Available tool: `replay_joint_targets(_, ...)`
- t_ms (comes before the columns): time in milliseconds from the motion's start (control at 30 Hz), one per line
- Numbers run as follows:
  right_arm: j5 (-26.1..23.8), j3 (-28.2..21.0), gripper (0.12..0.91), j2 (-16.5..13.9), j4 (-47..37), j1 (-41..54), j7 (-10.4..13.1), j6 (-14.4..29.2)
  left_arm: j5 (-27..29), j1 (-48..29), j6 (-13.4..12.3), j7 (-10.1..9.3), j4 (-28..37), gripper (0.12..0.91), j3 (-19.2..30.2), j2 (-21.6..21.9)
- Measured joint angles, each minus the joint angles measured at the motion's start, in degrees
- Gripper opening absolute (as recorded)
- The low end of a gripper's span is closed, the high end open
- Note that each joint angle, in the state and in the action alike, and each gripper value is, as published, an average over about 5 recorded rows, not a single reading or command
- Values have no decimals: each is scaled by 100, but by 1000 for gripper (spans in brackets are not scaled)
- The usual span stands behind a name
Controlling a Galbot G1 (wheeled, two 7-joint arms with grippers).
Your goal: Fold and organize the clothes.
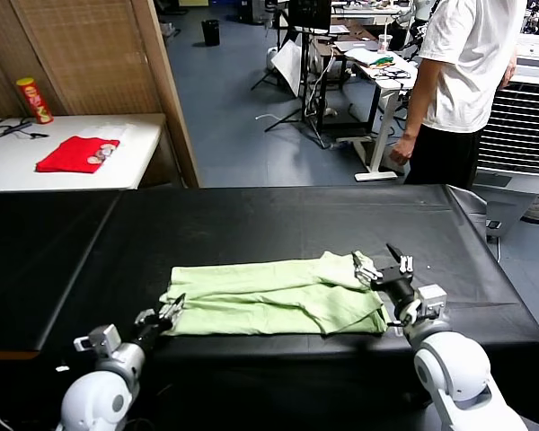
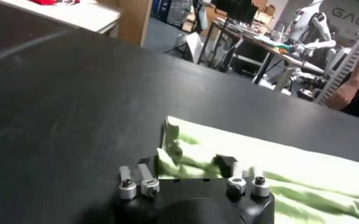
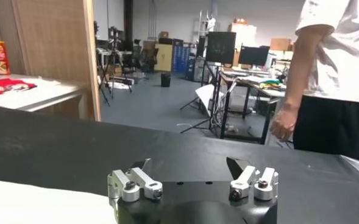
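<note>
While the left gripper [image 1: 172,312] closes on the shirt [image 1: 278,296]'s left end, seemingly for a fold, the right gripper [image 1: 380,266] hovers spread wide over the right end.

The left gripper [image 2: 188,167] is right at the edge of the green T-shirt [image 2: 270,167]. A bunched bit of the cloth sits between its fingers [image 2: 227,162]. The shirt lies on the black table [image 2: 63,103].
</note>
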Motion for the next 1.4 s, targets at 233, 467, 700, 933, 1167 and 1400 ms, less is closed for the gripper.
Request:
replay_joint_targets(233,-30,10,798,62,57,-31,-20,11,469,-90,-74,17,45,154,25,-103)
replay_joint_targets(467,-28,98,798,74,113,-82,-16,9,1481,3,-411,62,49,158,-235,323)
replay_joint_targets(700,-115,78,798,158,112,-127,-12,9,1684,292,-512,62,-52,158,-883,1319)
replay_joint_targets(933,-258,165,798,259,184,-276,-11,11,1626,321,-157,-56,-617,158,-777,1334)
replay_joint_targets(1167,-418,253,798,355,262,-456,-10,17,1186,102,308,-411,-1190,158,392,471)
replay_joint_targets(1400,-526,202,798,467,184,-522,-16,18,572,-299,504,-733,-1166,158,1460,-358)
